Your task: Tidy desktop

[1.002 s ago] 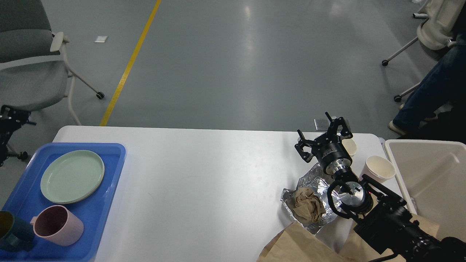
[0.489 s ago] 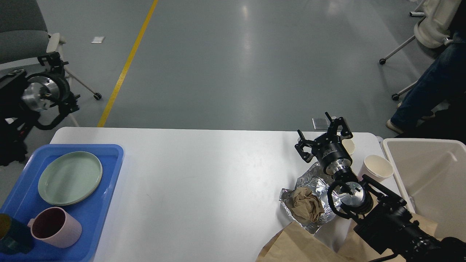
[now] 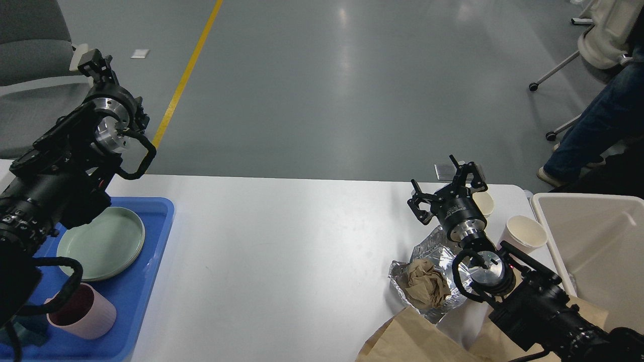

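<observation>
Your white tabletop (image 3: 282, 261) fills the near half of the view, smooth and matte, its near edge cut off. On its left, your left arm hides part of the blue tray (image 3: 141, 281), the green plate (image 3: 108, 244) and the pink mug (image 3: 95, 317). The beige bin (image 3: 588, 241) at right is cropped. Right gripper (image 3: 443, 187) hangs spread and empty above crumpled foil (image 3: 430, 251). Left gripper (image 3: 95, 61) is end-on; you cannot tell its opening.

No text, label, brand, number or sign can be read anywhere in the view. The right end effector (image 3: 447, 187) carries a faint pale marking on its black body, too small and blurred to make out.
</observation>
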`<action>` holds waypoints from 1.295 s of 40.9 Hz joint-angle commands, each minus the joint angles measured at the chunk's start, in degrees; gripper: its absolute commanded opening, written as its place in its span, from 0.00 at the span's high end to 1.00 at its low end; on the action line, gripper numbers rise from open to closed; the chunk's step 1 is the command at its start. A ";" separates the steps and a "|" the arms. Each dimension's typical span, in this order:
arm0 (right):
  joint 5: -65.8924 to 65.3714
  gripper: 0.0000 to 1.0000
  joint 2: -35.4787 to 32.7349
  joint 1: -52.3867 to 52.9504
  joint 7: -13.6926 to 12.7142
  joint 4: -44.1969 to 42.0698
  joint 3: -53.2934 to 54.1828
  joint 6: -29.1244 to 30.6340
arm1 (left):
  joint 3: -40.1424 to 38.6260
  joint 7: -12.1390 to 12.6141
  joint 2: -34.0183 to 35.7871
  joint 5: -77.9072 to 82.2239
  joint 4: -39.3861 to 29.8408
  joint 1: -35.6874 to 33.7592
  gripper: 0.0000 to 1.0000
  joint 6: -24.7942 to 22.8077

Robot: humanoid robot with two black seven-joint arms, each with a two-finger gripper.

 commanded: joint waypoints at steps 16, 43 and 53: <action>0.00 0.00 0.00 0.00 0.00 0.01 -0.05 0.01 | -7.62 -0.02 -5.31 2.71 0.42 4.19 0.03 0.39; 0.00 0.00 0.00 0.00 0.00 0.01 -0.05 0.01 | -10.07 -23.97 -13.31 2.10 0.07 14.30 0.03 -0.40; 0.00 0.00 0.00 0.00 0.00 0.01 -0.05 0.01 | -10.16 -41.42 -12.96 1.92 0.33 16.33 0.03 -1.63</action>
